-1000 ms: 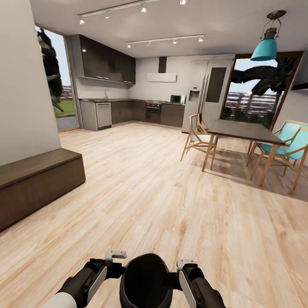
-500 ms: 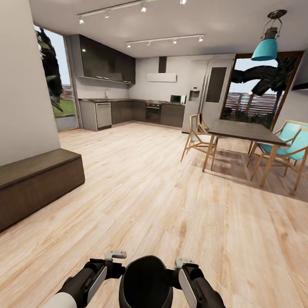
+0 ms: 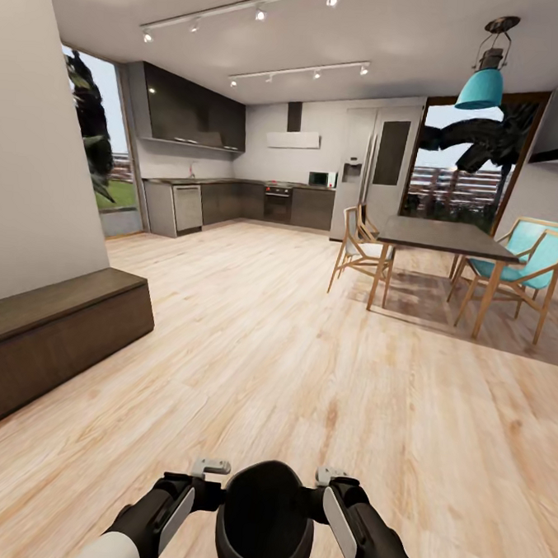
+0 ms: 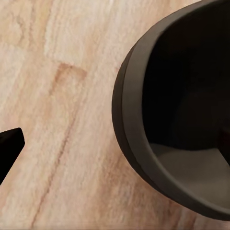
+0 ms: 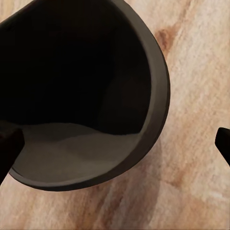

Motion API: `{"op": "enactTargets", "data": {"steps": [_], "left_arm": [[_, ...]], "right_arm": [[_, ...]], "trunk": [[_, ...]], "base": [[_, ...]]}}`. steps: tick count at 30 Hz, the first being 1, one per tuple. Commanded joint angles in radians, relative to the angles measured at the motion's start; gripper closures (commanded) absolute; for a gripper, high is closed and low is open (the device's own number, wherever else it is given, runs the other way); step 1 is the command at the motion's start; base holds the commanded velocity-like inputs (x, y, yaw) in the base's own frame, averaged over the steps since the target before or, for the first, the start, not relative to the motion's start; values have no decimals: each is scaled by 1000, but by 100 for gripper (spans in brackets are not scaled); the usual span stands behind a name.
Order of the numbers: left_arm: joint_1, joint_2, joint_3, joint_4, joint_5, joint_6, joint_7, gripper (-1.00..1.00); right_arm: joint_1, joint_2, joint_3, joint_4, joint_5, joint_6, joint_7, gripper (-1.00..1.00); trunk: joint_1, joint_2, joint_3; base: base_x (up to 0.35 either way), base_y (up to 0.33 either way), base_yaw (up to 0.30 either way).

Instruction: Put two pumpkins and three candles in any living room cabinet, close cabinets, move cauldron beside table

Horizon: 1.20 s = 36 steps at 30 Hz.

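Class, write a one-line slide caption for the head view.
Both arms hold a black cauldron above the wooden floor, facing a dining table and kitchen.

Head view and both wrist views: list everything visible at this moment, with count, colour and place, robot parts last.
cauldron: one, black, between the two grippers, above the floor
cabinet: one, dark brown, low, along the left wall, closed
dining table: one, dark top, wooden legs, right
chairs: three, wooden, two with teal seats, around the table
pendant lamp: one, teal, over the table
kitchen units: dark, far wall
floor: light wood planks
left gripper: black, at the cauldron's left side
right gripper: black, at its right side
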Motion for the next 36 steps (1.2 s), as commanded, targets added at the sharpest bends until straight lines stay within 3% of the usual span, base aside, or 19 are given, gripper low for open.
{"op": "enactTargets", "data": {"steps": [1, 17, 31, 36], "left_arm": [[0, 0, -4, -2, -1, 3, 0, -100], [0, 0, -8, 1, -1, -49, -2, -100], [0, 0, -9, 1, -1, -52, -3, -100], [0, 0, -9, 1, -1, -52, -5, -100]], "right_arm": [[0, 0, 2, -1, -11, 3, -10, -100], [0, 0, 4, 0, -11, 3, -9, -100], [0, 0, 4, 0, -13, 2, -8, -100], [0, 0, 4, 0, -13, 2, -8, -100]], "trunk": [[4, -8, -4], [65, -120, -54], [71, -123, -109], [71, -123, -109]], "base": [[0, 0, 0], [0, 0, 0], [0, 0, 0], [0, 0, 0]]}}
